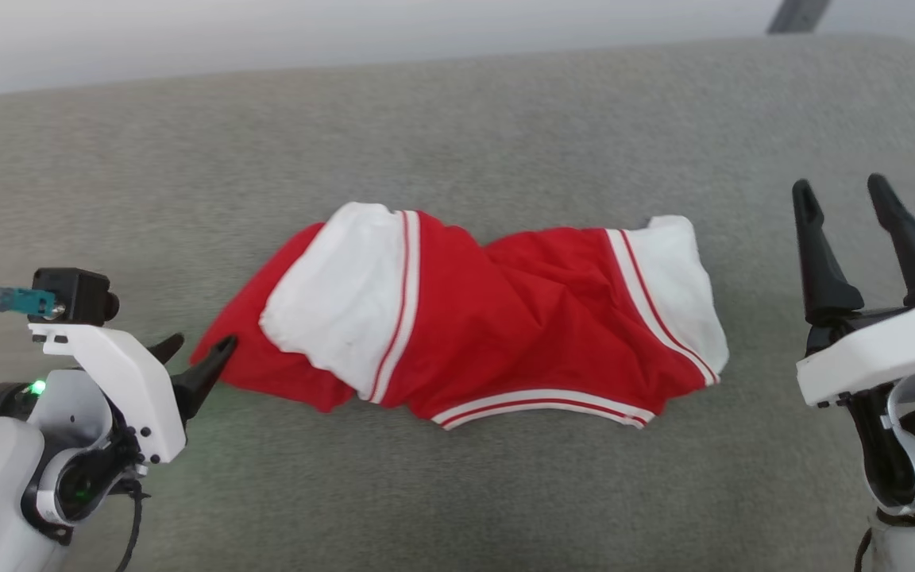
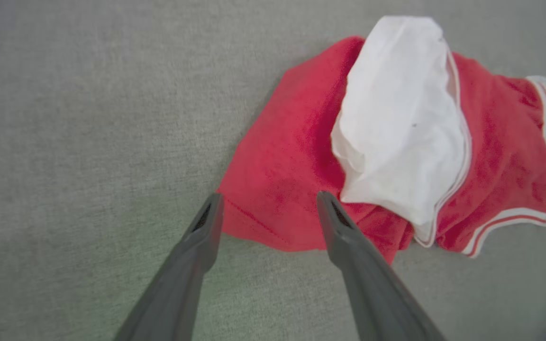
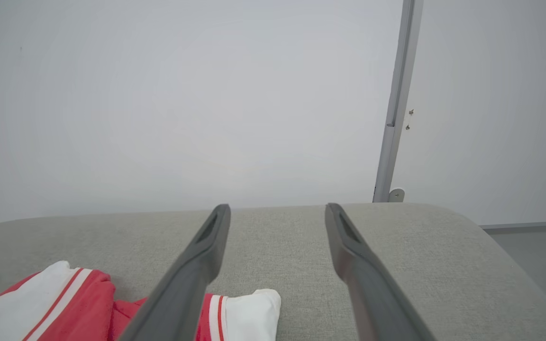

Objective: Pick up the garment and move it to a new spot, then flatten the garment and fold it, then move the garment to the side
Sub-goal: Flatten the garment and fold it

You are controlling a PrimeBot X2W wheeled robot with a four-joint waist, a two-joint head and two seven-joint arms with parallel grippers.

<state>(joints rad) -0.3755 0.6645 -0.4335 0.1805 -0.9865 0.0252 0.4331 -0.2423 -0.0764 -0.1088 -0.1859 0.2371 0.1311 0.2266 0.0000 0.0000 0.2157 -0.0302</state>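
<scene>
1. Looking down from the head camera, I see the garment [image 1: 497, 318] lying bunched and creased in the middle of the grey fabric surface [image 1: 505, 119], stretched out from left to right.
2. Its red body is wrinkled. One white sleeve panel is folded over the left half and another sits at the right end, each edged with paired thin stripes. A striped white hem runs along the near edge.
3. My left gripper [image 1: 205, 342] is at the garment's left red corner, with its fingers spread wide and nothing held between them.
4. In the left wrist view, the left gripper [image 2: 269, 195] straddles that corner: one fingertip is at the very edge of the red cloth, the other over it, just short of the white panel. I cannot tell whether either tip presses the fabric.
5. My right gripper [image 1: 837, 184] is off to the right of the garment, apart from it, pointing away from me. Its fingers are fully apart and empty.
6. From the right wrist view, the right gripper [image 3: 277, 207] is aimed across the surface toward a pale wall [image 3: 159, 94] with a grey vertical strip [image 3: 396, 104]. The garment's right end shows at the lower left.
</scene>
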